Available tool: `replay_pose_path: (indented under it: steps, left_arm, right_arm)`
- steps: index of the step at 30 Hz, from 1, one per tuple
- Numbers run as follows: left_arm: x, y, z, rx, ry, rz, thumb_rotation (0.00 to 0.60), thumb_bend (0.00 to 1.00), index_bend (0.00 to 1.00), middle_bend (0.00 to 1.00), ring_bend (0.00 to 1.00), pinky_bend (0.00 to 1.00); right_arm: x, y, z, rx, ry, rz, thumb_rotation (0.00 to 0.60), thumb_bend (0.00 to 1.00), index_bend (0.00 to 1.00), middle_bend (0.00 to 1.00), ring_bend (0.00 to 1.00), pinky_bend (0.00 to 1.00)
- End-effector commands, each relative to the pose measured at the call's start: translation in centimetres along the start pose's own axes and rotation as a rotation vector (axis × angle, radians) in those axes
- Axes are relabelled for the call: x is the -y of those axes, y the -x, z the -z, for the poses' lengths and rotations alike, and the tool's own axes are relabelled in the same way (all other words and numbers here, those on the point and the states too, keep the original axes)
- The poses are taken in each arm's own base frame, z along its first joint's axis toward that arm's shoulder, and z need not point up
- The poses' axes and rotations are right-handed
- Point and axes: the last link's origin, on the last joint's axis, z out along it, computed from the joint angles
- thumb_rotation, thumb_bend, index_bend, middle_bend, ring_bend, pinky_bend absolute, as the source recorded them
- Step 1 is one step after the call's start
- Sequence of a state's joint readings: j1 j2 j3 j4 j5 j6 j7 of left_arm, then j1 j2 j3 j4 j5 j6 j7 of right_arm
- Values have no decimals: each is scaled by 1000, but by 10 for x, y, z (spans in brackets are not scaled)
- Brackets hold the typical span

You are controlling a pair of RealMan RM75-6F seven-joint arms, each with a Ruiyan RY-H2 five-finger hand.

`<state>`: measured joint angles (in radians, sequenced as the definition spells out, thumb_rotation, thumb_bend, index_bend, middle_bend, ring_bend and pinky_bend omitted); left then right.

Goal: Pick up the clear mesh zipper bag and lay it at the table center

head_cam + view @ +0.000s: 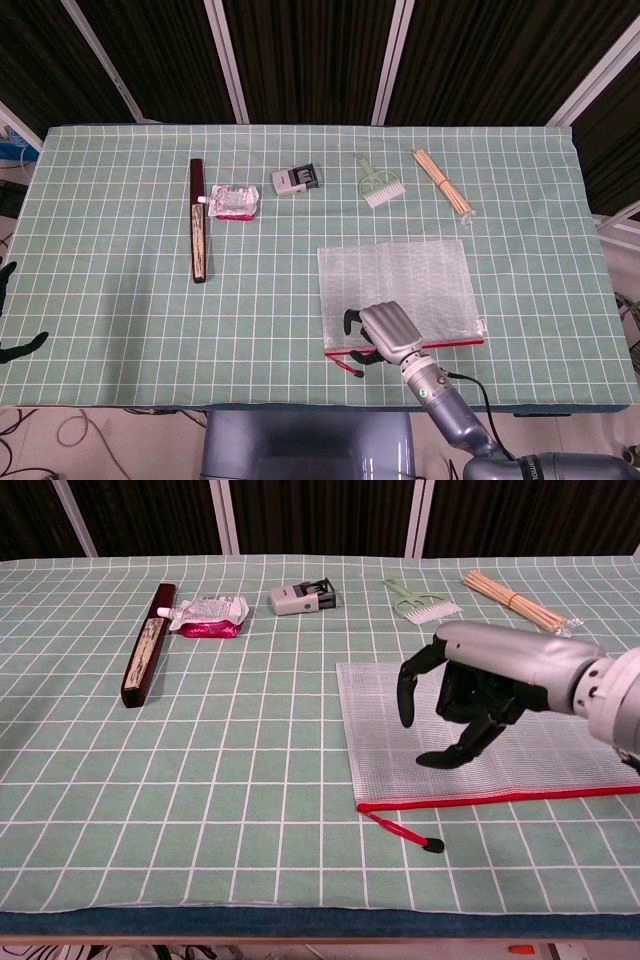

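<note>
The clear mesh zipper bag (400, 278) (375, 735) lies flat on the green checked cloth, right of the middle and near the front edge. Its red zipper runs along the front side, with the pull tab (431, 845) trailing off the left corner. My right hand (381, 335) (468, 698) is over the bag's front left part, fingers apart and curved downward, holding nothing. Whether the fingertips touch the mesh I cannot tell. Only the dark fingertips of my left hand (12, 312) show at the far left edge, spread and empty.
Along the back stand a dark long case (199, 220) (147, 656), a pink pouch (232, 203) (208, 617), a grey stamp (297, 179) (301, 598), a green brush (376, 182) (424, 604) and a bundle of wooden sticks (442, 182) (515, 602).
</note>
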<state>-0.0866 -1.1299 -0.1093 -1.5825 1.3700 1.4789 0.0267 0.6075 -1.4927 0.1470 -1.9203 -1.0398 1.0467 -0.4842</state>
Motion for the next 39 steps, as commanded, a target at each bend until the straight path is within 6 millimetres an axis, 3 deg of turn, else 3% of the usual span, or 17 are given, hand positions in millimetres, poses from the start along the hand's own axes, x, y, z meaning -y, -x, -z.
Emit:
replay_pose_path:
  steps: [1, 14, 39]
  left_arm:
    - [0, 0, 0, -1, 0, -1, 600, 49, 0, 0, 0, 0]
    - [0, 0, 0, 1, -5, -2, 600, 49, 0, 0, 0, 0]
    - [1, 0, -2, 1, -8, 11, 600, 49, 0, 0, 0, 0]
  right_arm:
    - [-1, 11, -1, 22, 18, 8, 600, 312, 527, 1000, 1000, 959]
    - [0, 47, -2, 80, 84, -22, 600, 330, 554, 1000, 1000, 959]
    - [-4, 70, 1, 123, 143, -50, 600, 357, 541, 1000, 1000, 959]
